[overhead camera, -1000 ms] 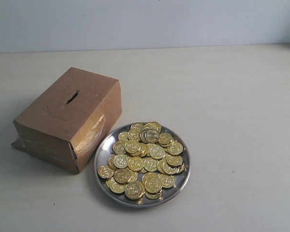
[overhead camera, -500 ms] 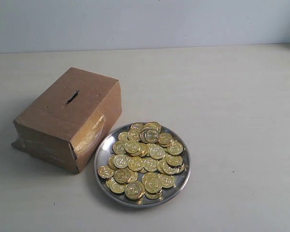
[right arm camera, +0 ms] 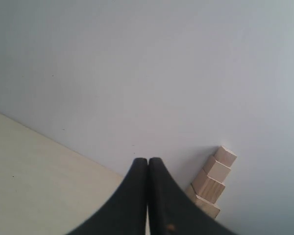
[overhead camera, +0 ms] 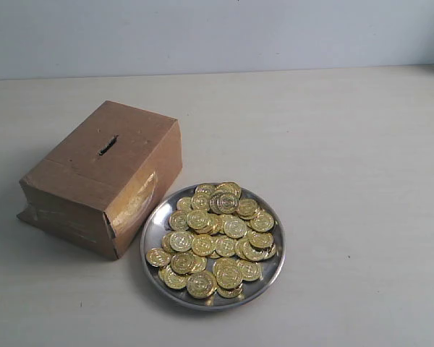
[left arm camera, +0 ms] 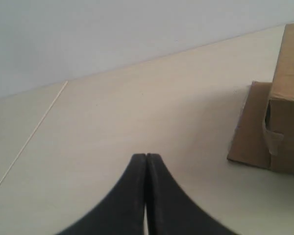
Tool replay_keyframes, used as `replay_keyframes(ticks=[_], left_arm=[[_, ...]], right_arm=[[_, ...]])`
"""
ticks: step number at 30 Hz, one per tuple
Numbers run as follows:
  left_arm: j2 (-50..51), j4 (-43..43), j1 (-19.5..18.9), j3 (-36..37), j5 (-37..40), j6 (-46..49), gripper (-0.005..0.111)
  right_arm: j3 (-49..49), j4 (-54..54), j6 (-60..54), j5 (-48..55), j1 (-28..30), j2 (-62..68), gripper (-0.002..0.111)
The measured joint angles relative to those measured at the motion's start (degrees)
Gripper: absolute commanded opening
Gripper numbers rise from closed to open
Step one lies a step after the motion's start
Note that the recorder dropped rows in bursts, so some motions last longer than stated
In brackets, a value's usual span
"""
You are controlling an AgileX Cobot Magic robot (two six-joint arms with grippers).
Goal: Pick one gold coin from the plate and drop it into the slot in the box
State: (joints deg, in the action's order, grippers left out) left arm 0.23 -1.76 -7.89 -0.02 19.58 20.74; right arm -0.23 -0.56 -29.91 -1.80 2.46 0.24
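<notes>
Moved: nothing | slot (overhead camera: 108, 145) long axis: near-left to far-right | on box (overhead camera: 94, 181) top

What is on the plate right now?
A heap of overlapping gold coins fills the plate; only its rim shows bare. Lower coins and the plate's middle are covered.

The place looks like a robotics lab test bench. A bare pale tabletop (overhead camera: 347, 181) meets a blank light wall (overhead camera: 217, 36). Staged props sit on it: a taped cardboard box (overhead camera: 108, 173) and a metal plate (overhead camera: 156, 219) of gold coins (overhead camera: 213, 235). Small wooden blocks (right arm camera: 213, 183) are stacked by the wall.
</notes>
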Motion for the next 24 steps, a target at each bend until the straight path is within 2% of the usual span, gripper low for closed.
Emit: replay_keyframes(ticks=[4,12,24], left_arm=[[0.0,0.0,0.0,0.0,0.48,0.0,0.0],[0.0,0.0,4.69,0.0,0.48,0.0,0.0],[0.0,0.0,4.92,0.0,0.94,0.0,0.0]], right_arm=[[0.0,0.0,0.0,0.0,0.0,0.0,0.0],[0.0,0.0,0.0,0.0,0.0,0.0,0.0],[0.0,0.56,0.0,0.0,0.0,0.0,0.0]])
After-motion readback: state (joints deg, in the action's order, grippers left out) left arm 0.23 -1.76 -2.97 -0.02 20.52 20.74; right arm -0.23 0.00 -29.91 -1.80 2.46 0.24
